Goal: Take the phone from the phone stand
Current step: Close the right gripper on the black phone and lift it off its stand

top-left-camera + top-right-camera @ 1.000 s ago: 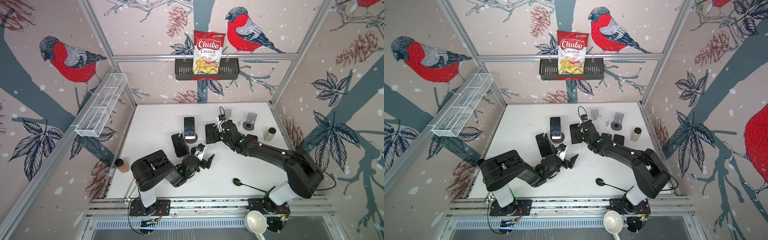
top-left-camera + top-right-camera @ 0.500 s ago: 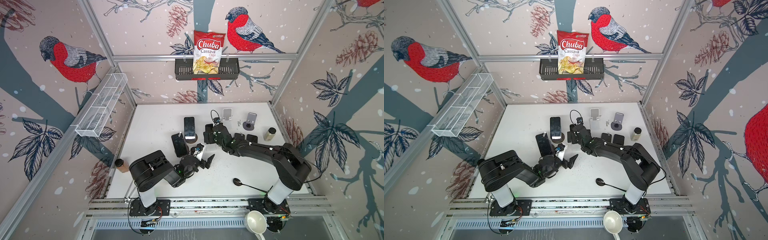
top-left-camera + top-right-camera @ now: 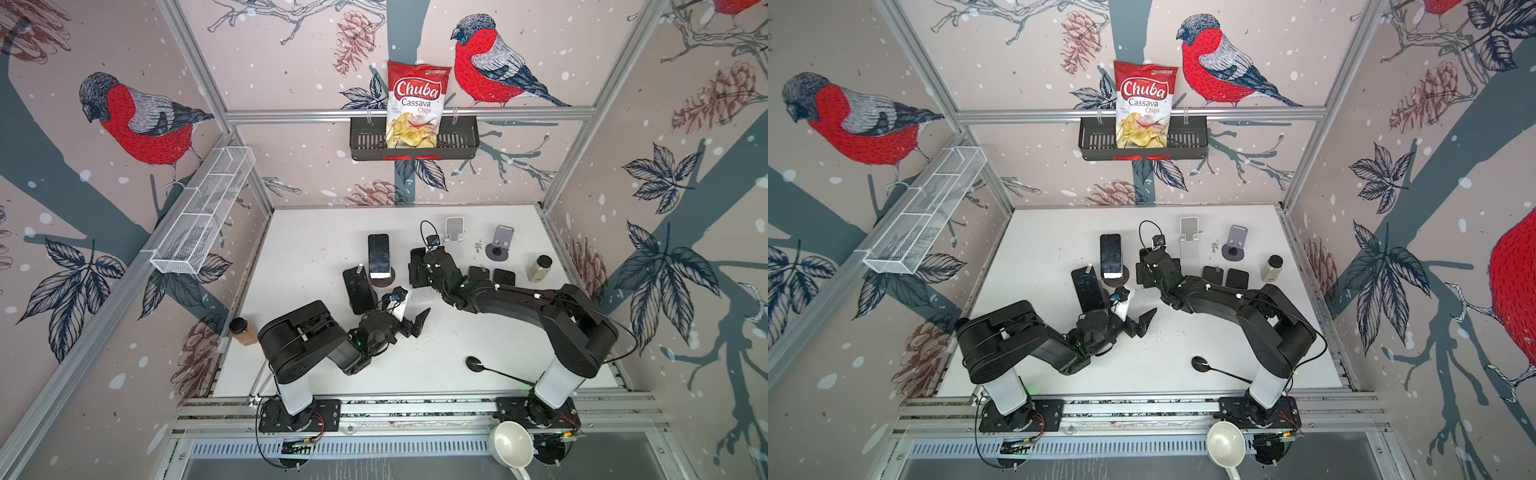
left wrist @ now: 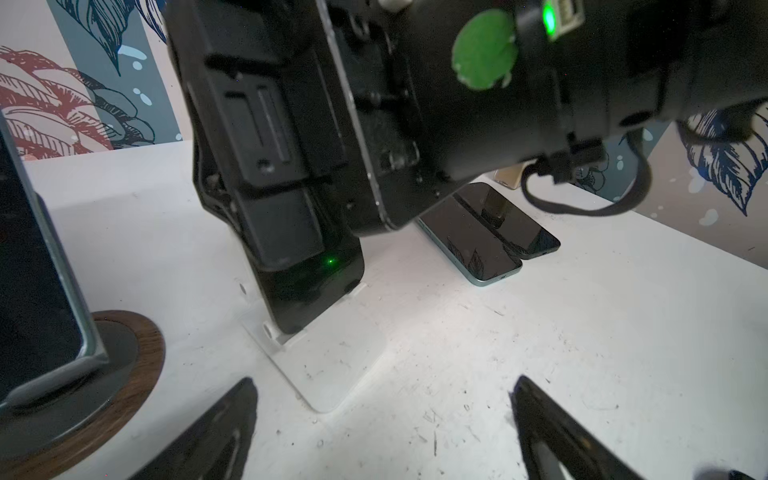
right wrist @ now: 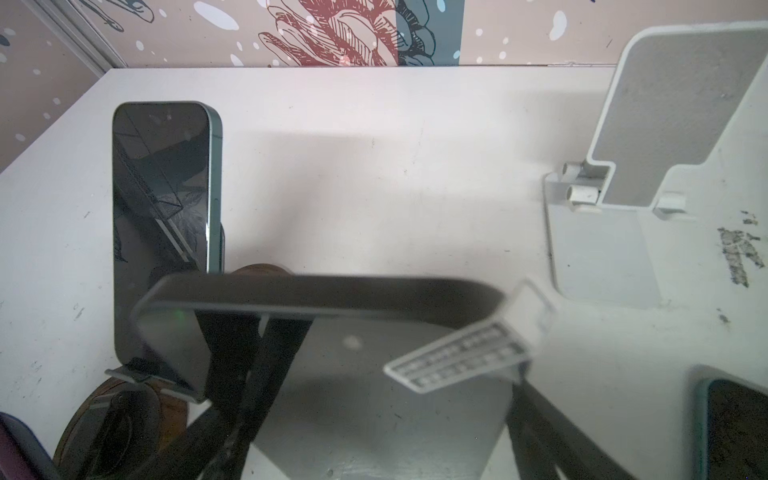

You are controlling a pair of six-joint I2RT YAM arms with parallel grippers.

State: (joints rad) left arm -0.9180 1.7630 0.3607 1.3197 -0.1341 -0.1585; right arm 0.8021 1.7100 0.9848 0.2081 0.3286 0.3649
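While the right gripper sits down over the phone, that phone leans in its white stand near the middle of the table, its bottom edge tucked behind the little lip. The fingers straddle the phone's top, with one ribbed white pad right at its corner in the right wrist view. But the shot is smeared, and I can't tell whether the pads are actually biting yet. The left gripper waits low and empty, fingers spread wide, just in front of the stand's base plate and not touching it. Here's the worry: nothing pins that light stand down, so a lift that catches on the lip could drag it along or tip it. A hold this high up on the glass could also let the phone pivot and slip free. And a second phone leans on a round wooden stand close by, so a sideways swing might knock it over. Compared with a second ago, the right arm has edged slightly left in the top views, uncovering the two flat phones beside its forearm. The left arm hasn't budged.
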